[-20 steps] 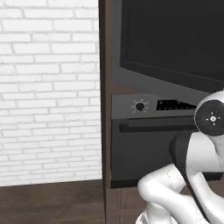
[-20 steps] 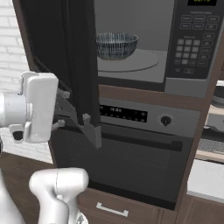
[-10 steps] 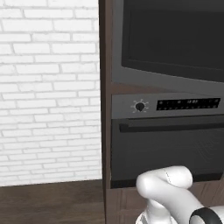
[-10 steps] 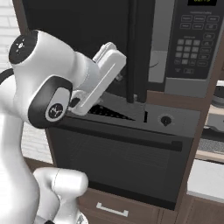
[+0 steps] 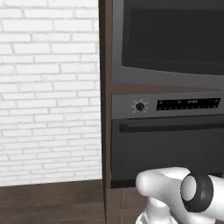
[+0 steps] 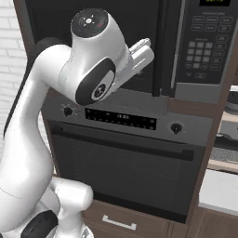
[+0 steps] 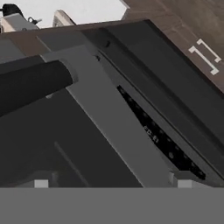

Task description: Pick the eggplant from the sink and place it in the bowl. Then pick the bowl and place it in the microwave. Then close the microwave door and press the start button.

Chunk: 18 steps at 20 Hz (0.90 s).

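Observation:
The microwave door stands almost shut, its black glass panel covering the cavity. In the right base view the door sits left of the microwave keypad. My white hand rests against the door's right part, close to its edge. My gripper is open, looking down the cabinet front, with its fingertips wide apart and nothing between them. A dark round bar crosses the left of the hand view. The bowl, the eggplant and the sink are hidden.
Below the microwave is the oven, with a knob, a display strip and a long bar handle. A drawer handle sits lower. A white brick wall is at the left, and a pale counter at the right.
The arm swept right across the cabinet front and the microwave door swung from wide open to almost shut. The bowl on the turntable is now covered by the door.

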Tool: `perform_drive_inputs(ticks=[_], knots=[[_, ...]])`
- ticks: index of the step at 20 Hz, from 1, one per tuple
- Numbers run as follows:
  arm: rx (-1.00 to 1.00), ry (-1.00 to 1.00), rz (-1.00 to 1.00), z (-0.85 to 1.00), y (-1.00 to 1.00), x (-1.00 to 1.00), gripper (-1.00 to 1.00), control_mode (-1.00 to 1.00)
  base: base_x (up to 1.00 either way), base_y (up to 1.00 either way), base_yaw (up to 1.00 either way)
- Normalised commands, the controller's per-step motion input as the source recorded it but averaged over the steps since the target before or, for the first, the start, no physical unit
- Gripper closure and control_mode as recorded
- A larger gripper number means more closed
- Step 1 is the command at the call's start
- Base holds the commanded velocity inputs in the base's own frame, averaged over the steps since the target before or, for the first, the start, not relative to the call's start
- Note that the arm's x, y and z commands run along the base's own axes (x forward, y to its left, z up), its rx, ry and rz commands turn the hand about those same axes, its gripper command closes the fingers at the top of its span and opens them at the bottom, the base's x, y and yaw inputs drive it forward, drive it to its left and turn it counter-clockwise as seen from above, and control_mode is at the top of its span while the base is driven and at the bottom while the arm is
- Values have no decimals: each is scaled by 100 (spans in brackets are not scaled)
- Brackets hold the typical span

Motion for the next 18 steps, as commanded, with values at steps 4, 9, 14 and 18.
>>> perform_drive_inputs(ticks=[4, 9, 14, 18], knots=[[5, -28, 4, -67, 0, 32, -100, -100, 0, 0, 0], [11, -27, 4, -58, 0, 42, -100, -100, 0, 0, 0], [17, -5, 6, -3, 0, 84, -100, -100, 0, 0, 0], [15, 0, 10, 1, 0, 86, -100, -100, 0, 0, 0]])
